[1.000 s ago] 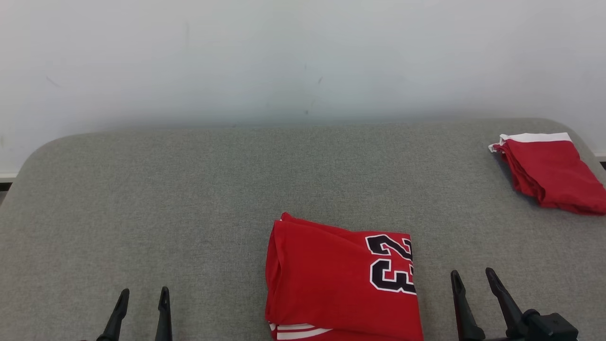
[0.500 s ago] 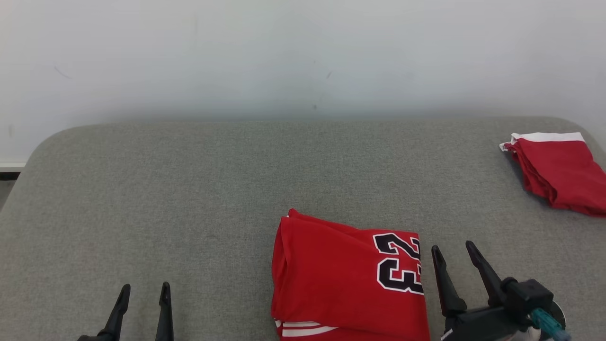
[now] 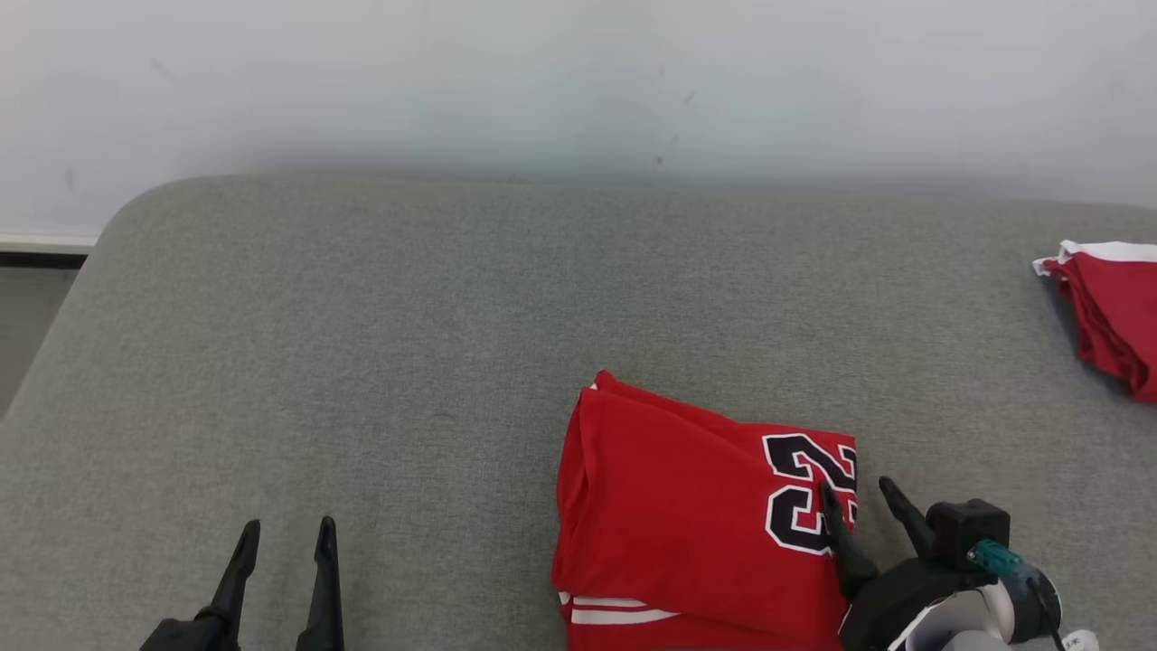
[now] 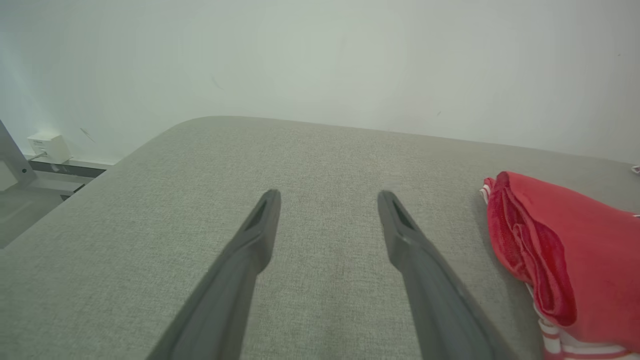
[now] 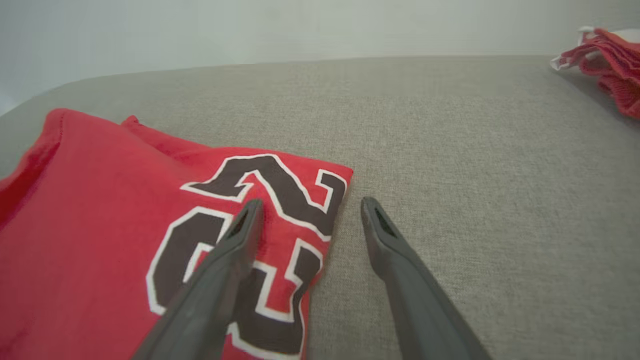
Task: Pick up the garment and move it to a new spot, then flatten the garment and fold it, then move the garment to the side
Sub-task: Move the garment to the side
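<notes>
Folded red garment (image 3: 696,524) lying flat on a grey padded table (image 3: 407,344), toward the near edge and right of centre. Black number 23 (image 3: 804,493), outlined in white, printed at its right end; white stripes along the near hem. Right gripper (image 3: 855,488) low at that right end, fingers spread wide and holding nothing, straddling the cloth's edge: one finger over the printed number, the other over bare table just beside the fabric. Contact between fingertip and cloth impossible to tell. Left gripper (image 3: 289,524) at the lower left, well apart from the garment, fingers likewise parted and empty, over bare table. In the left wrist view, the garment's layered folded edge off to the right, and a small white box (image 4: 47,146) low by the wall at the far left. Second red bundle (image 3: 1116,307) with a white band at the table's far right edge — well apart from the folded garment. Plain pale wall (image 3: 542,81) behind the table.
</notes>
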### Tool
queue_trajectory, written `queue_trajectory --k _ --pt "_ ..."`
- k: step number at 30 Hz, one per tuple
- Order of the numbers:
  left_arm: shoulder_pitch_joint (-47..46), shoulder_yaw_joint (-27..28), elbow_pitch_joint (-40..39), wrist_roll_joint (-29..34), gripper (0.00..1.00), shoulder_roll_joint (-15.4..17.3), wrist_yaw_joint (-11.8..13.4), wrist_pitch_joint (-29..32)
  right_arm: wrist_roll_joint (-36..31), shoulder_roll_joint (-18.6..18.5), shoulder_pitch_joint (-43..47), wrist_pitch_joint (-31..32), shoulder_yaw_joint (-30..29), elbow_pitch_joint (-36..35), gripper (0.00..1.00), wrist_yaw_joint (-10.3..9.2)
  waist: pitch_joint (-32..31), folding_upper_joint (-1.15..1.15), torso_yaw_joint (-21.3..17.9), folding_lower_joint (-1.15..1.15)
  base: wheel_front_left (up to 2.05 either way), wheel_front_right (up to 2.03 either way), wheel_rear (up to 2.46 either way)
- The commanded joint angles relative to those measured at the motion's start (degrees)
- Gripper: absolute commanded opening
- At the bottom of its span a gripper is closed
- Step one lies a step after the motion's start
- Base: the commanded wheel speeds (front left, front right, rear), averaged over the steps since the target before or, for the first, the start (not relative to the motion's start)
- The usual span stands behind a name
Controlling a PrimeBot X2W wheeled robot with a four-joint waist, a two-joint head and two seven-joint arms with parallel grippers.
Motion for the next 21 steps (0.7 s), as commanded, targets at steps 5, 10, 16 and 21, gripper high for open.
queue_trajectory --k 5,10,16,21 --pt "-1.2 0.0 -0.2 -0.7 1.00 0.0 0.4 0.0 1.2 0.7 -0.7 -1.0 1.4 4.8 1.00 -0.17 1.5 -0.01 0.7 -0.01 0.00 0.00 0.00" --pt "-2.0 0.1 0.1 -0.7 1.00 0.0 0.3 0.0 2.9 2.3 -0.7 -1.4 4.7 8.5 0.70 -0.09 2.0 -0.01 0.3 -0.01 0.00 0.00 0.00" --pt "-2.9 -0.7 0.1 -0.9 1.00 0.0 0.4 0.0 4.8 0.6 -3.9 -2.5 6.8 9.7 0.00 -0.14 3.0 -0.01 -0.8 -0.01 0.00 0.00 0.00" --pt "-4.9 -1.1 -1.1 -1.3 1.00 0.0 0.7 0.0 4.3 -3.2 -10.2 -3.0 10.0 8.1 0.00 -0.18 6.3 -0.01 -2.5 -0.01 0.00 0.00 0.00"
